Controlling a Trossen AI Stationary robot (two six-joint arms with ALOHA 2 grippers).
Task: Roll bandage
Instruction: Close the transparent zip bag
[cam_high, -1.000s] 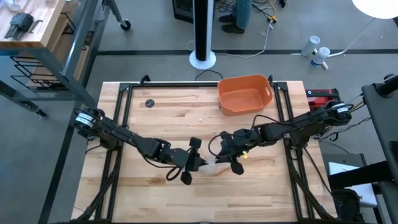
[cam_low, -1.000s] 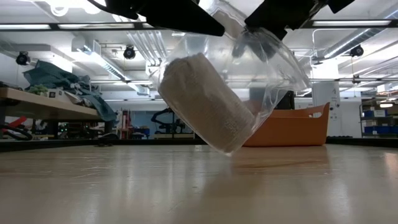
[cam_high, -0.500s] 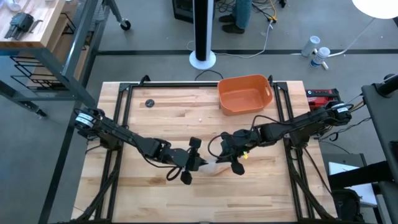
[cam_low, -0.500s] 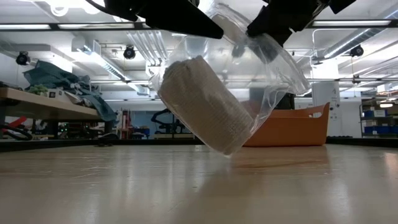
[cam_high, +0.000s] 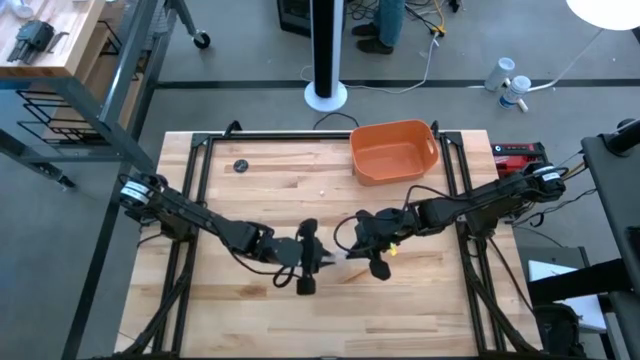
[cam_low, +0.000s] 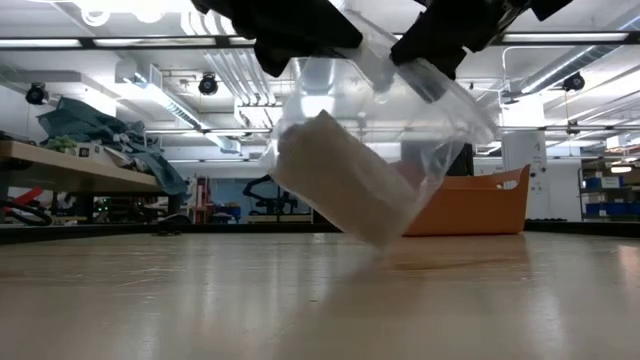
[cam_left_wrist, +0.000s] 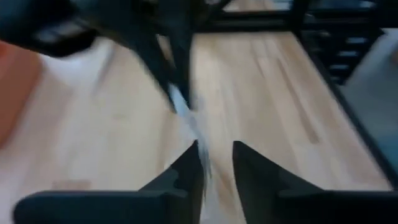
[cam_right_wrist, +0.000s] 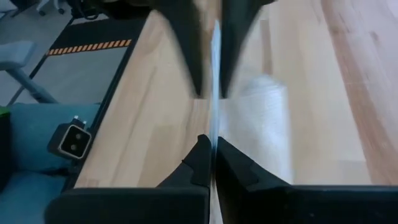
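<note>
The bandage (cam_low: 345, 180) is an off-white roll inside a clear plastic wrapper (cam_low: 445, 110). It hangs tilted above the middle of the table, and the right wrist view shows it too (cam_right_wrist: 264, 124). My right gripper (cam_high: 352, 254) is shut on the wrapper from the right. My left gripper (cam_high: 320, 262) faces it from the left. Its fingers stand apart around the wrapper's thin edge (cam_left_wrist: 186, 109). My right gripper pinches the wrapper's flattened upper edge (cam_right_wrist: 215, 118) between its two fingers, slanting down from the table's right side. The wrapper hangs below it with the roll tilted inside, clear of the table. My left gripper has the film running along one finger (cam_left_wrist: 194, 163); I cannot tell whether it touches.
An orange tub (cam_high: 393, 150) stands at the far edge, right of the middle, and behind the wrapper in the low view (cam_low: 480, 205). A small dark round thing (cam_high: 240, 166) lies at the far left. The near half of the wooden table (cam_high: 250, 320) is bare.
My left gripper has rolled about its own axis without changing place. My right gripper stays on the wrapper. The roll inside the wrapper has swung a little toward the right and its upper end has sunk.
</note>
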